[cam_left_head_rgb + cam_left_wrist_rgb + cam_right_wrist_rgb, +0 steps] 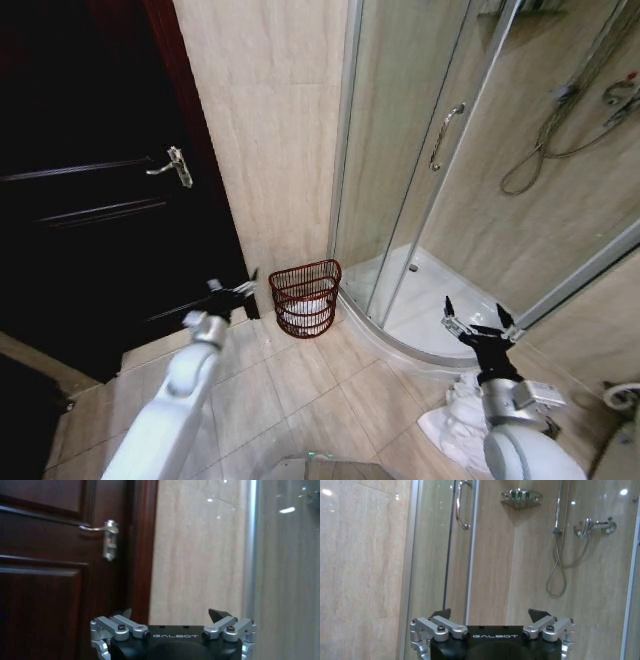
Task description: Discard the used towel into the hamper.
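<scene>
Hamper (305, 297): stands on the tiled floor (300, 400) in the corner where the beige wall (270, 130) meets the shower enclosure (480, 200), just beside the curved shower base; something white already lies inside it
Towel (455, 415): a crumpled white cloth lies on the floor at the robot's right, below the right arm and well apart from the hamper; judged to be the used towel, not yet picked up
Left claw (238, 291): raised in the air near the dark door (100, 200), just to the left of the hamper, fingers spread wide and holding nothing; on the move
Right claw (478, 318): raised in front of the shower base, above the towel, fingers spread wide and empty; its position over the cloth suggests this arm is the one placed to reach it
Task status: judged at the start, since the towel is on the floor and both claws are empty
Head view: gives the whole layout, with hamper, towel and both arms together
Left wrist view: adds the door handle (107, 540) close up, with the wall and shower frame past the open fingers (218, 614)
Right wrist view: adds the shower interior, its hose (560, 555), tap and a corner shelf (521, 497), seen through the open doorway
</scene>
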Available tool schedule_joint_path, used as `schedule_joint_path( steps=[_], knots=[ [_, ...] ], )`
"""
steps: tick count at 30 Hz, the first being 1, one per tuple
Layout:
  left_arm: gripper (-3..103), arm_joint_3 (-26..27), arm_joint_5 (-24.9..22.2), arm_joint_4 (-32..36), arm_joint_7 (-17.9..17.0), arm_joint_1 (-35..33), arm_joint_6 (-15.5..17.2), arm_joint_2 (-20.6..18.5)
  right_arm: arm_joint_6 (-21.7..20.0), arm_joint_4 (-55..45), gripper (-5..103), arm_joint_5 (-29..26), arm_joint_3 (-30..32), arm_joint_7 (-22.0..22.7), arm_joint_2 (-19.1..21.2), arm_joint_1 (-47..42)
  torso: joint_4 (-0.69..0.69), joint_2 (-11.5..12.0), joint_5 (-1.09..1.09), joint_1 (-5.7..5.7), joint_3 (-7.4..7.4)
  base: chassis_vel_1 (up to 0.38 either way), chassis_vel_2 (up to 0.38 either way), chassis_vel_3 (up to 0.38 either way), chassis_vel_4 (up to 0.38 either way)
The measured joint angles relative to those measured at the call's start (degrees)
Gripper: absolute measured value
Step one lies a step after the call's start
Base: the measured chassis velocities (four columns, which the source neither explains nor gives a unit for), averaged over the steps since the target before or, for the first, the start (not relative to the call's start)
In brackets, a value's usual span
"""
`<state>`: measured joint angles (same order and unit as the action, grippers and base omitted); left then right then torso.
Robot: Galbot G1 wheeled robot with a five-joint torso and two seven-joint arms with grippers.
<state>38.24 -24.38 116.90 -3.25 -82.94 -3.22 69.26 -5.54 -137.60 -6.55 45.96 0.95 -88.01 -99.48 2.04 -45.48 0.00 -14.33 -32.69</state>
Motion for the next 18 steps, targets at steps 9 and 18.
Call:
schedule_joint_path(
  steps=[9, 18],
  knots=[
    [103, 2.24, -0.69, -0.08, 0.90, -3.54, -3.17, -0.26, 3.17, -0.42, 100, 2.36, -0.66, -1.82, -3.60, -2.25, -0.02, 0.00, -0.01, -0.01, -0.01, 0.000, 0.000, 0.000, 0.000],
    [98, 0.32, -0.19, -1.08, 1.04, -2.73, -3.59, -0.09, 1.50, -1.66, 100, 2.14, 0.48, -3.03, -3.06, -1.91, 0.00, 0.01, 0.00, -0.01, -0.01, 0.000, 0.000, 0.000, 0.000]
  ],
)
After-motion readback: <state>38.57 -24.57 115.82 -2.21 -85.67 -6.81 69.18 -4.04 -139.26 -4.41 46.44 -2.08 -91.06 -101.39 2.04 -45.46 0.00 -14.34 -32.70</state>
